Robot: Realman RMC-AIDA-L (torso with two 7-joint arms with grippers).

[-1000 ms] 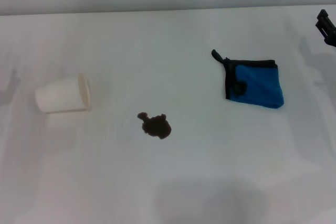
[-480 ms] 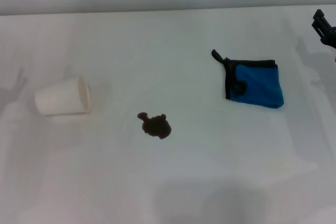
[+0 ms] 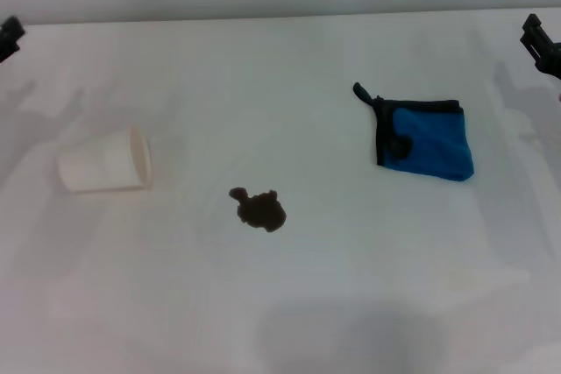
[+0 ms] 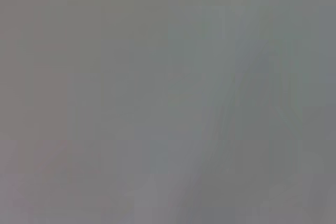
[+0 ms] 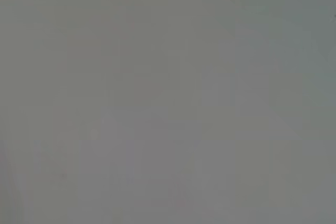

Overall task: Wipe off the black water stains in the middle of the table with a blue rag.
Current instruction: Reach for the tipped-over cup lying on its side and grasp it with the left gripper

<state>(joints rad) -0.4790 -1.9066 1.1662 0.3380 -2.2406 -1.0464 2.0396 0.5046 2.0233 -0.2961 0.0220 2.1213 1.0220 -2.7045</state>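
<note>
At the far right edge of the frame, upper part, just the dark tip of the right gripper [image 3: 542, 45], well apart from everything; cannot tell whether spread or pressed together. At the far left edge, upper corner, a sliver of the left gripper [image 3: 9, 38], equally unreadable. Nothing held by either. Both wrist views blank grey, no help.

Right of centre, the blue rag [image 3: 425, 141], folded flat, black edging and loop toward the upper left, untouched. Lower and left of it, near the frame's middle, the black water stains [image 3: 259, 208], one dark blotch with a small lobe on its left, not wiped. Further left, a white paper cup [image 3: 107, 159] on its side, mouth to the right.

Judged as the approach step, before any grasp. Next move likely calls for reaching the cup from the left.

Underneath, the table [image 3: 280, 304], plain white and matte, with faint shadows; beyond its far edge, a pale bare wall.
</note>
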